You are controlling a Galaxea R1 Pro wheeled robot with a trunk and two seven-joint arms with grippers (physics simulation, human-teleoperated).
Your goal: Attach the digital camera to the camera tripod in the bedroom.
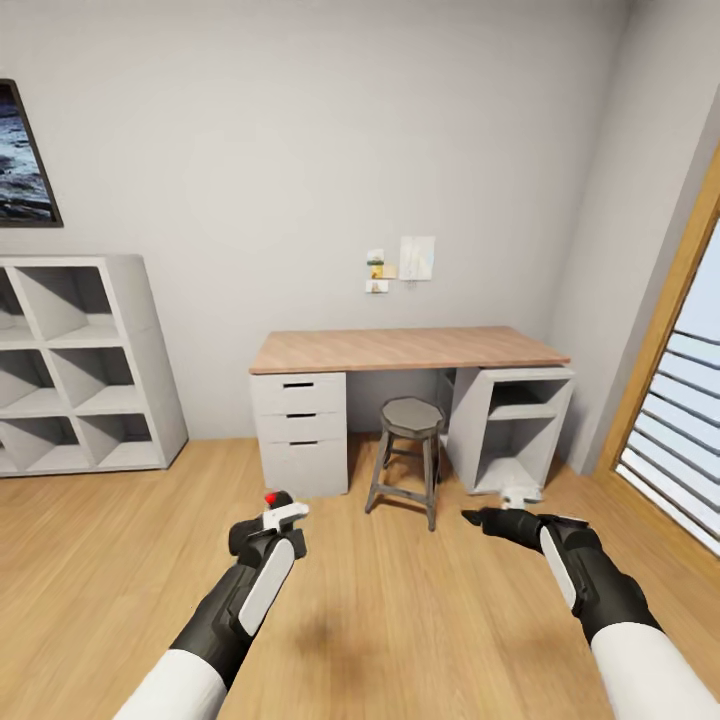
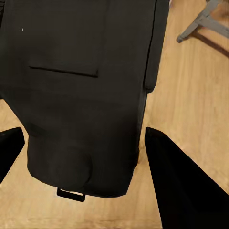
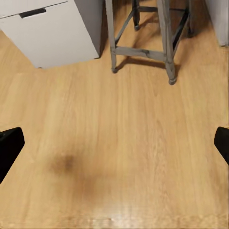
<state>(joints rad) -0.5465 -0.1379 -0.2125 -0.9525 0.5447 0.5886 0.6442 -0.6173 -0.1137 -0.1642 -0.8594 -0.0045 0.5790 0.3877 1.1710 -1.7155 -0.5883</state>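
The left gripper (image 1: 268, 520) held the digital camera (image 2: 81, 95), mostly hidden; the right gripper (image 1: 478, 518) stood wide, empty.

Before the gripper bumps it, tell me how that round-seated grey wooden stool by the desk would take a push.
The round-seated grey wooden stool looks rigid: its legs are tied by crossbars. It probably tips rather than slides if pushed high, being tall and narrow with splayed legs. A low push would likely slide it over the smooth light wood plank floor.
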